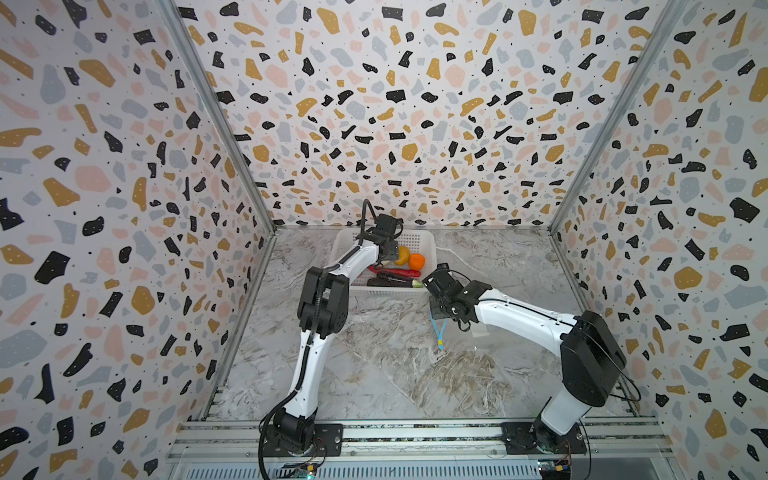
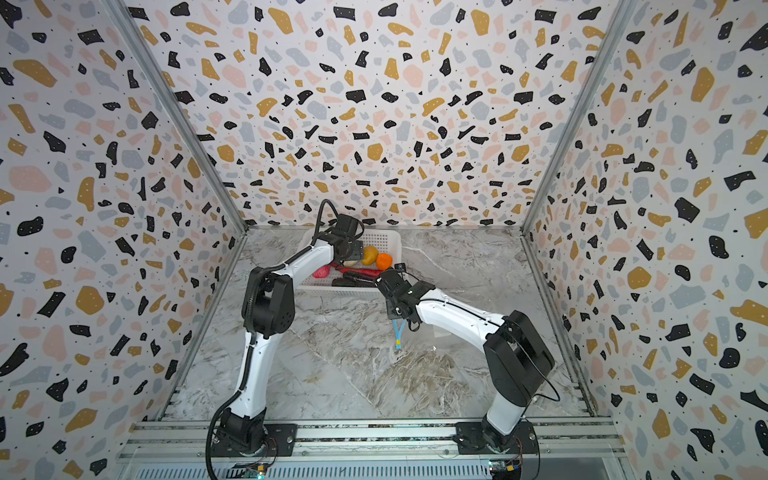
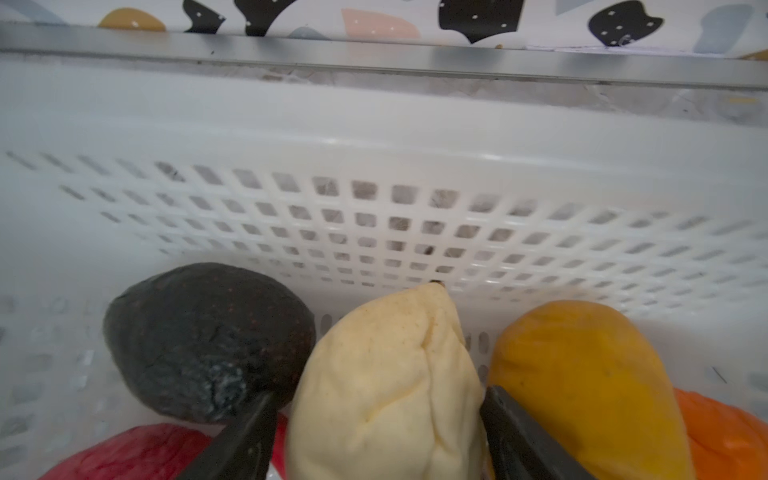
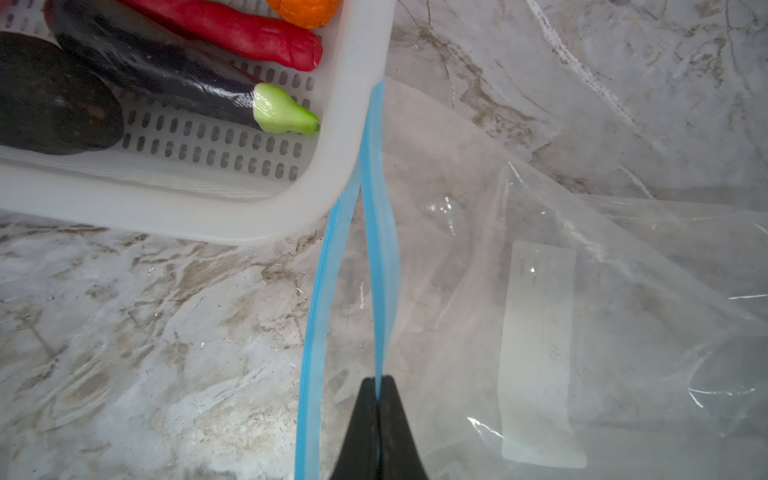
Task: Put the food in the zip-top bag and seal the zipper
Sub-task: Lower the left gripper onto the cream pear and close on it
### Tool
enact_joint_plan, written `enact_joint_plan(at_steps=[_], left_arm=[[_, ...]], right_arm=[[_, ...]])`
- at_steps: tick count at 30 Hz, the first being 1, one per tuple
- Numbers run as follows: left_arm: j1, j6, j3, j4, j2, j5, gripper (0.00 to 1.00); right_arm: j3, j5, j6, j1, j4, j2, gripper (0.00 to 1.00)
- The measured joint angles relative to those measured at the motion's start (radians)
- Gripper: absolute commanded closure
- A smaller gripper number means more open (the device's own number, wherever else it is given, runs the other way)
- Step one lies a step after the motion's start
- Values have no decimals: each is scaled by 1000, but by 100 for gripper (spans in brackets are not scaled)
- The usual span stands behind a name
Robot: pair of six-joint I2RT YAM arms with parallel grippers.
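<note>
2 wide-spread fingers (image 3: 249,436) of the left pincer (image 3: 379,397) flank the cream knobbly lump (image 3: 382,357), lower centre, in the white perforated basket (image 3: 374,137): probably light and squashy, best gripped mid-body. Right pincer (image 4: 378,386) pinches the light blue zipper strip (image 4: 376,249) of the clear zip-top bag (image 4: 623,311).

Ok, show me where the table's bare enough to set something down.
Bare marble spans the front, between both arm bases, left of the zipper. Crowded: the basket, full of food with the left claw inside; the bag under the right claw.
</note>
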Motion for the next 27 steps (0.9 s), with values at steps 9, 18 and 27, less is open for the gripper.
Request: enact_joint_plan(at_steps=[9, 18, 27], left_arm=[[4, 2, 8, -25, 1, 54, 1], [10, -14, 27, -16, 32, 104, 23], [10, -41, -2, 43, 32, 132, 30]], right_arm=[[-5, -4, -3, 0, 1, 0, 100], [-5, -16, -3, 0, 5, 0, 100], [-8, -26, -3, 2, 19, 0, 100]])
